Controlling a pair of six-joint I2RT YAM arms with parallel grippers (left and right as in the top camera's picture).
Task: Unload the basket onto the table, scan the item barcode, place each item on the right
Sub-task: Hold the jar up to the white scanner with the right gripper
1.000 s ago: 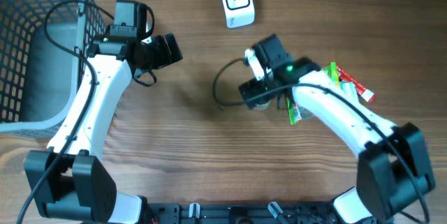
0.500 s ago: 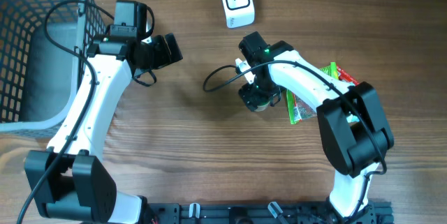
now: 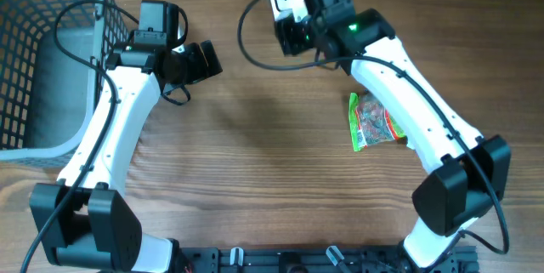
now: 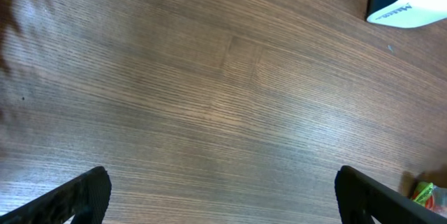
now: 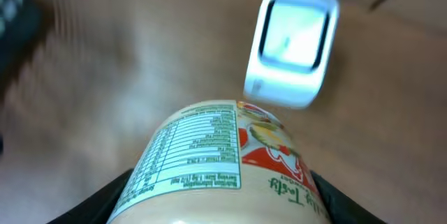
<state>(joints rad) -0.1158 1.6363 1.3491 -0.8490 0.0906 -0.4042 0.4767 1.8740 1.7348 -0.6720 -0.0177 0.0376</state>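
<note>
The cup [image 5: 209, 154] sits between the fingers of the right gripper [image 5: 220, 192], just before the scanner [image 5: 293, 46] at the table's [image 3: 255, 179] far edge; the packet [image 3: 372, 122] lies nearer and rightward, the basket [image 3: 42, 69] far left.

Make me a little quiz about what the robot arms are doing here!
1. True or false: the left gripper is holding something.
2. What does the right gripper hold near the white scanner? A) a bottle B) a spoon C) a cup
3. Fill in: the green snack packet lies on the ____.
Key: 1 false, it is open and empty. 2 C. 3 table.
</note>
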